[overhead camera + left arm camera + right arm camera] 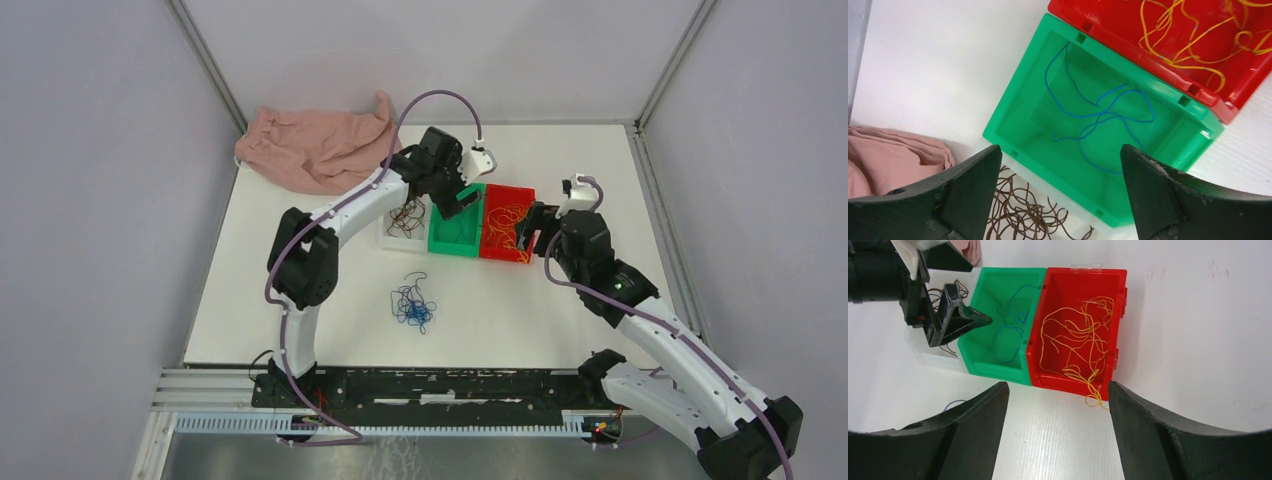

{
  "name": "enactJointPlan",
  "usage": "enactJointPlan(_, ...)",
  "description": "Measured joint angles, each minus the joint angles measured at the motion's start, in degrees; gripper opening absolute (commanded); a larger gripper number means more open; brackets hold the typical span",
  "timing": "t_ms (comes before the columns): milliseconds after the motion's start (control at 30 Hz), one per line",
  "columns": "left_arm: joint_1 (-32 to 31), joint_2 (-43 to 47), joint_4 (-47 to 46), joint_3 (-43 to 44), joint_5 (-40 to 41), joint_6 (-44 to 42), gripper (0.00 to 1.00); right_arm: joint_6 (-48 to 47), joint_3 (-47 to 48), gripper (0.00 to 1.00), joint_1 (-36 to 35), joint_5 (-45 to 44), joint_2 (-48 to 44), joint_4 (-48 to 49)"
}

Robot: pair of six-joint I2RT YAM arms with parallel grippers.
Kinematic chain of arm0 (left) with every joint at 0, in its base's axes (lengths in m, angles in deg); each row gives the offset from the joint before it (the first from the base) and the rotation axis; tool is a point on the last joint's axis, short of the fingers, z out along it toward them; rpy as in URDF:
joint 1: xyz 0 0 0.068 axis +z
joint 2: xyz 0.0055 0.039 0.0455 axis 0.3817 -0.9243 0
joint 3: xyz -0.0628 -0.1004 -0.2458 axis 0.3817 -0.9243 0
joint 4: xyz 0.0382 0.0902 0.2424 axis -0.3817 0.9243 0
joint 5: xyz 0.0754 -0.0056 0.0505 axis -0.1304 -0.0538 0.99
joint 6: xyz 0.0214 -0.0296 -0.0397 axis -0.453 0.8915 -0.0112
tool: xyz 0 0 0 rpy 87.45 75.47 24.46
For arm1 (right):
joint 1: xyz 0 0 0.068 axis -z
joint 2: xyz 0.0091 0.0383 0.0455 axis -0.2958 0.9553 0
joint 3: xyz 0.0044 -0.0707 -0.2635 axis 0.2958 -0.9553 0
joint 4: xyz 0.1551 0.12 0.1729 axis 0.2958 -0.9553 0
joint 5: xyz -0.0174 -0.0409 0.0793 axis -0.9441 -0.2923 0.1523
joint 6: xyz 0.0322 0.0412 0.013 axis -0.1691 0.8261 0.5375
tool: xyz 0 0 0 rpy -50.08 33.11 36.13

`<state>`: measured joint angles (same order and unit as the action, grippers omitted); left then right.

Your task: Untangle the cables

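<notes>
Top view: left gripper [462, 197], released and empty, is hovering over the green bin [450, 242]; blue tangle [412, 305] is lying near it; left wrist: a blue strand [1098, 117] is resting inside; right wrist: right gripper [1058, 390] is hanging open, empty, beside the red bin; cables are seeming light, limp, snag-prone; pinching one outer loop is looking soundest.

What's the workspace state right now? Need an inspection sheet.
Surface: white table, no spills seen.
Job's things: blue cable lies in the green bin; yellow-orange cables in the red bin, one strand hanging over its near rim; brown cables in the clear bin; a blue tangle loose on the table.
Clutter: pink cloth bunched at the far left corner.
Grippers: left gripper open over the green bin, empty; right gripper open, short of the red bin, empty.
Cables: purple arm cables loop along both arms.
Surroundings: grey walls on three sides; black rail at the near edge.
</notes>
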<state>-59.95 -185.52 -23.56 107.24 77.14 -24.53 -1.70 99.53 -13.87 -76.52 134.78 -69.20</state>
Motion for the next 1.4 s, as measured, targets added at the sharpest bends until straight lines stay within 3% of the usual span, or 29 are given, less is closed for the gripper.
enactJointPlan(267, 4.8, 6.4, 9.3, 5.8, -8.3, 0.0, 0.99, -0.7, 1.6, 0.79, -0.5, 9.5, 5.0, 0.9)
enactJointPlan(367, 8.7, 15.8, 10.2, -0.6, -12.2, 0.0, 0.99, -1.0, 1.6, 0.78, -3.6, 12.7, 8.2, 2.7)
enactJointPlan(633, 17.3, 40.9, 14.8, -24.8, -21.3, -1.9, 0.99, -1.8, 1.6, 0.73, -21.0, 19.8, 24.9, 8.7)
enactJointPlan(1033, 19.2, 55.5, 19.4, -49.6, -26.4, -11.0, 0.86, -4.4, 3.8, 0.62, -29.2, 25.7, 36.8, 13.9)
enactJointPlan(1100, 19.2, 58.7, 19.9, -52.0, -26.7, -12.6, 0.83, -4.3, 3.8, 0.57, -29.5, 25.7, 38.0, 14.7)
enactJointPlan(1233, 18.5, 62.4, 19.3, -55.0, -28.1, -15.2, 0.74, -4.3, 3.9, 0.36, -29.6, 24.5, 40.7, 16.4)
enactJointPlan(1400, 12.9, 64.8, 13.7, -61.3, -27.5, -15.9, 0.61, -3.0, 4.0, 0.26, -28.5, 22.7, 41.6, 17.3)
